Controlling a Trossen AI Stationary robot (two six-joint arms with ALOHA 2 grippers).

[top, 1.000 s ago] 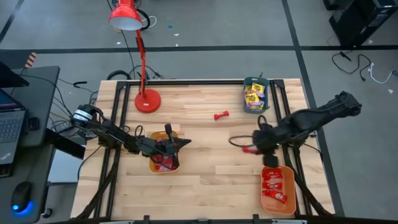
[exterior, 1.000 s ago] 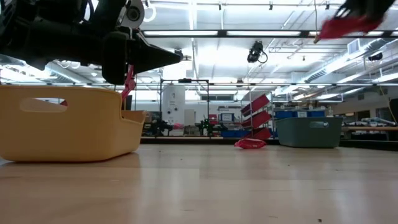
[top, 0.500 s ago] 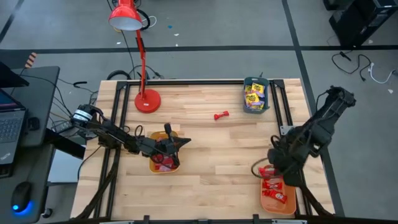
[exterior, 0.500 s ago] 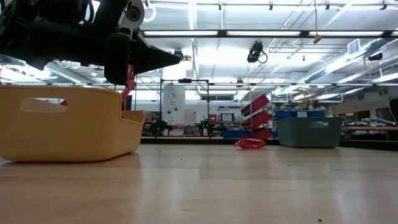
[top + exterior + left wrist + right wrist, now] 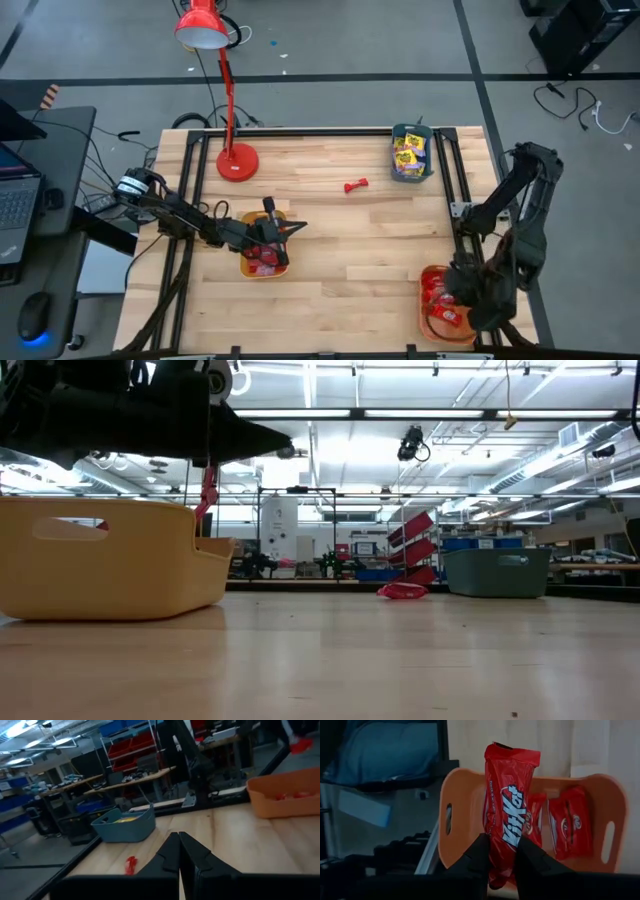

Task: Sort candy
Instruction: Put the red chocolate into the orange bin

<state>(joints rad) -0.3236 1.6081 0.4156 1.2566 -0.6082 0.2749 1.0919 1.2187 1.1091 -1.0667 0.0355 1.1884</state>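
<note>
My right gripper (image 5: 502,857) hangs over the orange tray (image 5: 424,322) at the near right, shut on a red candy (image 5: 509,805). More red candies (image 5: 569,822) lie in that tray. Level above the yellow tray (image 5: 246,266) at the near left is my left gripper (image 5: 296,227), shut with nothing between its fingers. Pinkish candies (image 5: 263,263) lie in that tray. One red candy (image 5: 355,185) lies flat on the bare table. Yellow candies (image 5: 408,152) fill the teal tray (image 5: 412,176) at the far right. My right gripper pinches the red candy between its two fingers at one end of the wrapper (image 5: 501,865). The fingers point steeply down and lie along the candy. The rest of the wrapper sticks out past the fingertips toward the orange tray; I cannot tell whether its free end (image 5: 512,751) touches anything.
A red desk lamp (image 5: 237,160) stands at the far left; its stem (image 5: 207,488) shows behind the yellow tray in the low view. Black frame rails (image 5: 452,190) run along the table's sides. Bare wood lies between the trays.
My right gripper has swung from the table's middle toward the near right corner, over the orange tray, turning as it went and carrying the red candy with it. My left gripper has rolled about its own pointing line while staying in place.
</note>
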